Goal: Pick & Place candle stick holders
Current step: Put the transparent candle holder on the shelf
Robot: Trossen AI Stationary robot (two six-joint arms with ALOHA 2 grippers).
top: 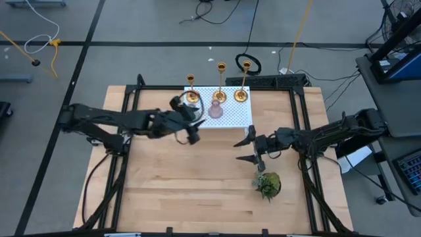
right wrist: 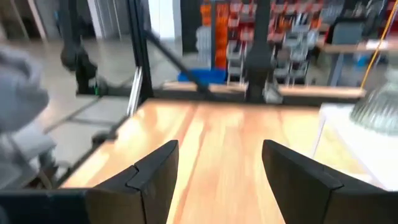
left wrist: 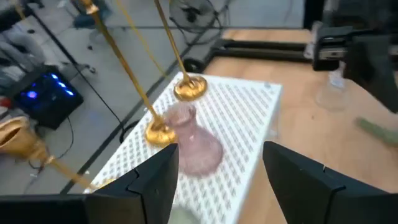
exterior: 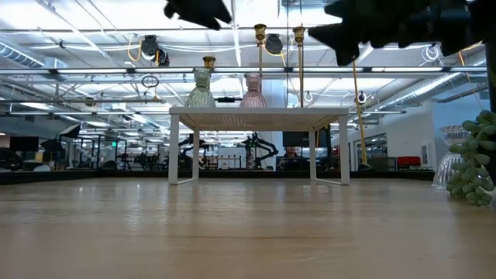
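Three gold candle stick holders point(top: 191, 92) point(top: 220, 89) point(top: 242, 90) stand upright on their round bases along the far side of a white perforated stand point(top: 230, 113). In the left wrist view two bases point(left wrist: 189, 87) point(left wrist: 160, 132) and a third holder's cup point(left wrist: 17, 138) show. My left gripper point(top: 189, 124) point(left wrist: 217, 180) hovers open above the stand's left end, angled toward the holders and touching nothing. My right gripper point(top: 248, 147) point(right wrist: 217, 180) is open over bare table right of centre, with nothing between its fingers.
A pink glass vase point(top: 216, 110) point(left wrist: 196, 146) and a greenish one point(exterior: 201, 89) also stand on the white stand, near the holders. A small green plant point(top: 268, 185) sits near the right front. A clear glass vase point(exterior: 446, 167) stands beside it. Bare wood lies in front.
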